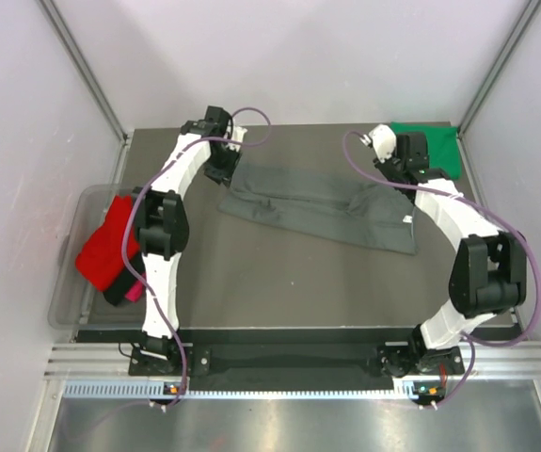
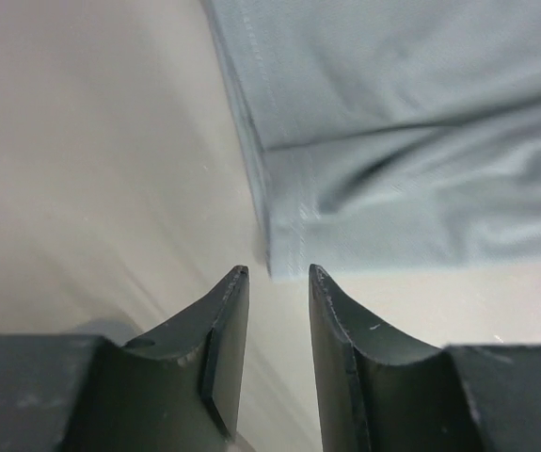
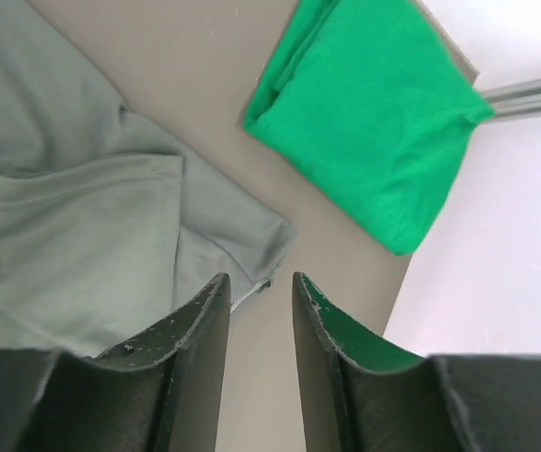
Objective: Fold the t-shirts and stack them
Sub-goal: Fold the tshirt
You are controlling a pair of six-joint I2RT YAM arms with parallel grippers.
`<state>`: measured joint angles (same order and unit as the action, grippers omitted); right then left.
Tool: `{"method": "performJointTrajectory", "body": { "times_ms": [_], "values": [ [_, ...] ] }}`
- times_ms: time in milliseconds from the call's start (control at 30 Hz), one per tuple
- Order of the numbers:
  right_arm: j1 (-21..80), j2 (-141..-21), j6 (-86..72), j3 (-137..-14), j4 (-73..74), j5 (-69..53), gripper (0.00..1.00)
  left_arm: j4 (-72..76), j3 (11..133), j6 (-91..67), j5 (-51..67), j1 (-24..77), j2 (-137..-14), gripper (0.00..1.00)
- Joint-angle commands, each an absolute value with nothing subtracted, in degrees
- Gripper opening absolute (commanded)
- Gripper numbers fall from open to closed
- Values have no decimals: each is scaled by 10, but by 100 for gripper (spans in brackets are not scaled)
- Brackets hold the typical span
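Top external view, near to far. Clear plastic tub (image 1: 67, 282) stands on the counter's (image 1: 279, 282) left side. It holds a red t-shirt (image 1: 101, 247) bunched over something dark, with a sliver of magenta-pink t-shirt (image 1: 135, 294) below; none of these is folded yet.

Mid-counter lies the dark grey t-shirt (image 1: 317, 202), doubled over into a long band running left to right. I judge it part-folded, with cross folds still to come.

Left wrist view: left pincer (image 2: 278, 271) has its jaws apart and nothing between them, the shirt's hemmed corner just beyond the tips. Right wrist view: right pincer (image 3: 261, 278) also stands apart and empty, beside the shirt's other end.

Far right corner holds the bright green t-shirt (image 1: 437, 146), folded square. I count that one done, and it looks like the base of the stack.

Surface is a matte grey-brown mat. White walls and aluminium posts (image 1: 82, 66) close it in.
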<state>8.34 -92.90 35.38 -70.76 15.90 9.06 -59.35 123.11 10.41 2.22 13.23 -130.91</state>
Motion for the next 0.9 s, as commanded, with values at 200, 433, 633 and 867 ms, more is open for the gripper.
{"method": "performJointTrajectory", "body": {
  "times_ms": [200,433,633,867],
  "values": [
    [76,-883,315,-661,193,10,31,-570,1208,114,96,154,-1280,29],
    [76,-911,311,-632,189,-18,28,-545,1135,136,113,156,-1272,11],
    [76,-953,305,-638,178,-24,27,-542,1143,137,108,155,-1295,9],
    [76,-959,297,-626,170,-26,27,-548,1208,136,107,156,-1356,8]
  ]
}}
